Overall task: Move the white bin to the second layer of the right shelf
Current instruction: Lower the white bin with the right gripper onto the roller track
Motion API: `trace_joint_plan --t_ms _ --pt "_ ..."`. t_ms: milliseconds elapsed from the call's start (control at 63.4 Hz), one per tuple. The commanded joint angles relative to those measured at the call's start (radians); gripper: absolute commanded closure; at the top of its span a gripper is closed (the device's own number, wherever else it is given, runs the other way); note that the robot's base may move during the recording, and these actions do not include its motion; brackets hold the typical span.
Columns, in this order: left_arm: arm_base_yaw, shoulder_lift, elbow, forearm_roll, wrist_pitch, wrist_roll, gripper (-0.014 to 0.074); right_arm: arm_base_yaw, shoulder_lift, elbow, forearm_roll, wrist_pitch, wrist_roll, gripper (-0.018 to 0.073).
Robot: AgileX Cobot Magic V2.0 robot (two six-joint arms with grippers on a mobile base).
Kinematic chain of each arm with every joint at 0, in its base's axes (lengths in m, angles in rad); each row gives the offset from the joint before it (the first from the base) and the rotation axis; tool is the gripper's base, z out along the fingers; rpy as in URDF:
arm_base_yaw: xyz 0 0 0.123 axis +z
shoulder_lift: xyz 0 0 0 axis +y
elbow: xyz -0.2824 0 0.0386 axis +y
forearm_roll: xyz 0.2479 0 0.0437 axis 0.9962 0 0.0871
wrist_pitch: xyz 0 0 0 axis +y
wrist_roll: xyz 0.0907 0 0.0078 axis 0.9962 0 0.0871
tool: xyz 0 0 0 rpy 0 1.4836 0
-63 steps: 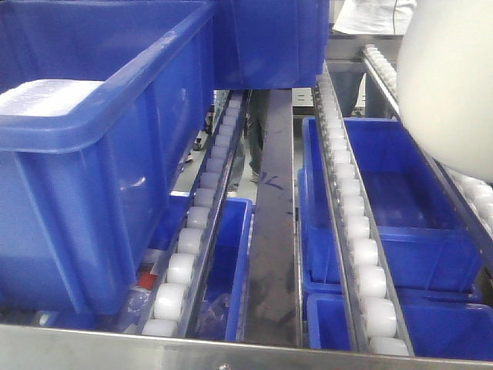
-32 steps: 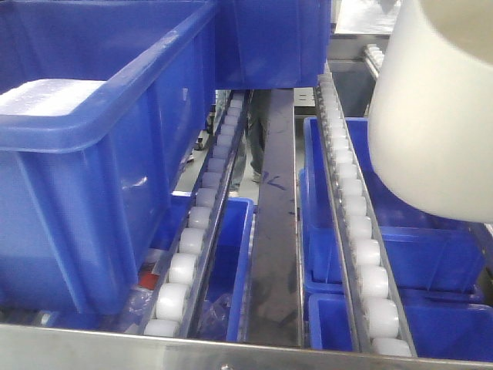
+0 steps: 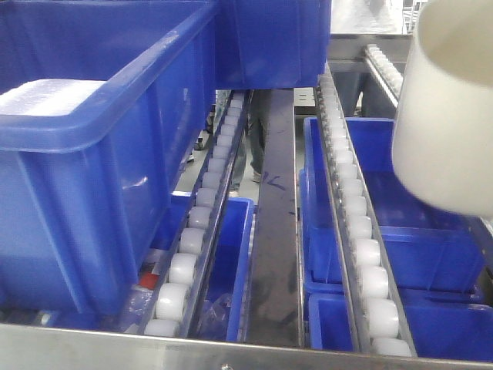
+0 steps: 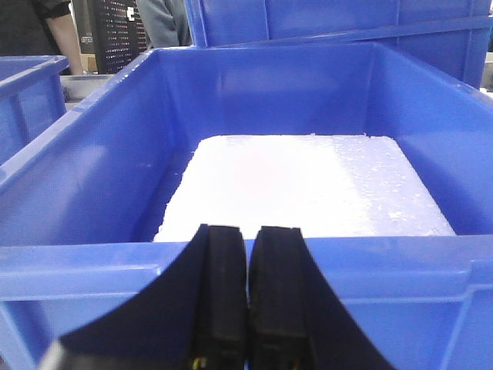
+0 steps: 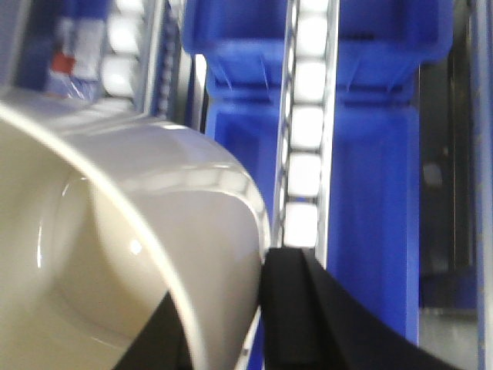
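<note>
One task item, the white bin (image 3: 451, 116), is pinched at its rim by the right gripper (image 5: 231, 324) and hangs above the right-hand roller rails (image 3: 362, 254) — not yet set down — while the left gripper (image 4: 248, 293), jaws together and empty, idles over a blue crate (image 4: 100, 193).

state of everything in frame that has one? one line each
white bin: airborne, above the right roller rails, pinched at its rim, empty inside.
right gripper: shut on white bin, one finger inside the wall, one outside.
left gripper: shut, empty.
blue crate: upright, holds a white foam slab.
</note>
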Motion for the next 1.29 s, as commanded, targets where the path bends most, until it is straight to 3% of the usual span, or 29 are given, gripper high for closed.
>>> trace_joint_plan --t_ms 0,1277 --pt "-0.003 -0.017 0.033 -0.008 -0.09 -0.007 0.0512 -0.006 0.011 -0.04 0.005 -0.08 -0.003 0.0504" --pt "-0.003 -0.017 0.033 -0.008 -0.09 -0.007 0.0512 -0.015 0.244 -0.04 -0.013 -0.152 -0.003 0.0504"
